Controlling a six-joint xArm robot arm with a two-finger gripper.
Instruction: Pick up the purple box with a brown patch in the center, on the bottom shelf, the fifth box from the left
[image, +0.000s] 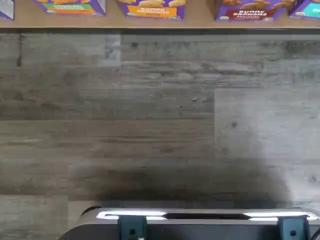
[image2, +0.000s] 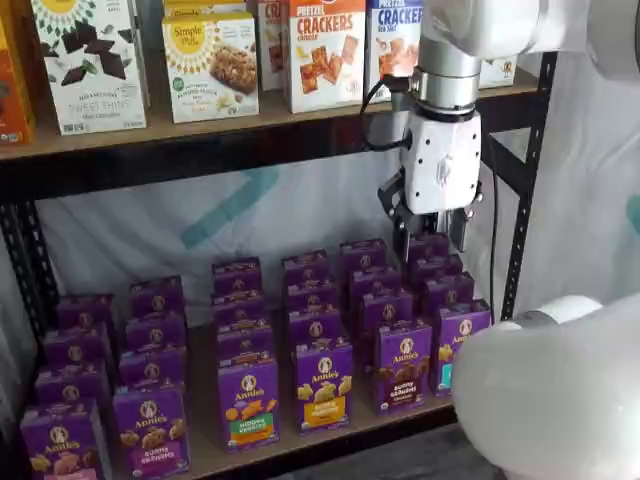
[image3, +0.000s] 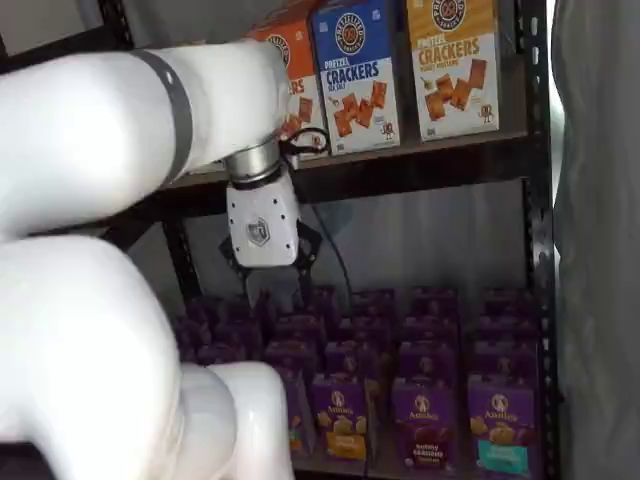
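The purple box (image2: 405, 365) with dark brown cookies on its front stands at the front of its row on the bottom shelf (image2: 300, 445). It shows in both shelf views (image3: 425, 422), and its lower front shows in the wrist view (image: 250, 11). My gripper (image2: 432, 238) hangs above the floor in front of the shelf, well above and in front of the box. Its two black fingers stand apart with a plain gap and hold nothing. It also shows in a shelf view (image3: 270, 282).
Rows of similar purple boxes fill the shelf, one with an orange-yellow band (image2: 323, 385) to the left and one with a teal band (image2: 457, 340) to the right. Cracker boxes (image2: 326, 52) stand on the upper board. A black rack post (image2: 528, 180) is on the right. Grey plank floor (image: 160, 120) lies below.
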